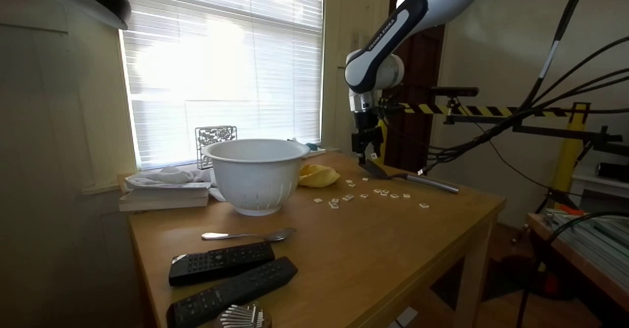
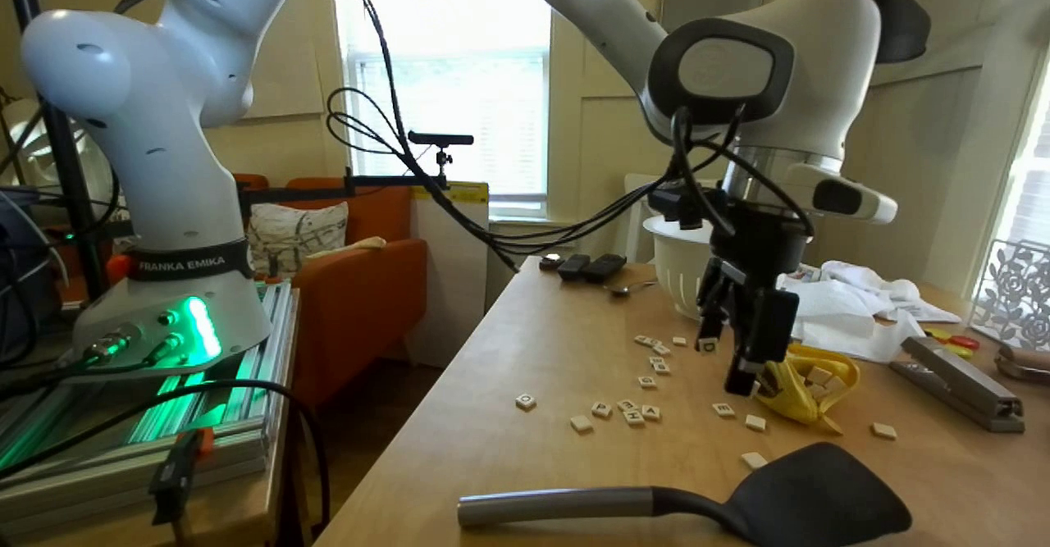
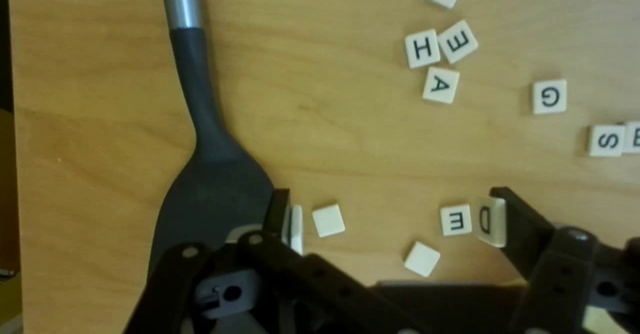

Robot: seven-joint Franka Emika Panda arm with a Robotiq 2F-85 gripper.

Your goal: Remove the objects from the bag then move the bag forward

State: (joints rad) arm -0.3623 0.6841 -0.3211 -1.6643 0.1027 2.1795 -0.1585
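A small yellow bag [image 1: 318, 176] lies on the table in both exterior views; its open mouth [image 2: 789, 391] shows several pale tiles [image 2: 823, 380] inside. Several white letter tiles [image 3: 441, 85] lie scattered on the table. My gripper [image 2: 725, 364] is open above the table, beside the bag; it also shows in an exterior view [image 1: 369, 157]. In the wrist view the open jaws [image 3: 395, 219] have tiles below and between them. A D tile [image 3: 492, 221] clings to the right finger pad, and another white tile [image 3: 297, 229] clings to the left finger pad.
A black spatula [image 2: 820, 498] lies near the table edge, partly under the left finger in the wrist view [image 3: 215, 189]. A white colander [image 1: 255, 175], a spoon [image 1: 250, 235], remotes [image 1: 221, 261], a stapler [image 2: 956, 383] and white cloth [image 2: 837, 317] also stand around the bag.
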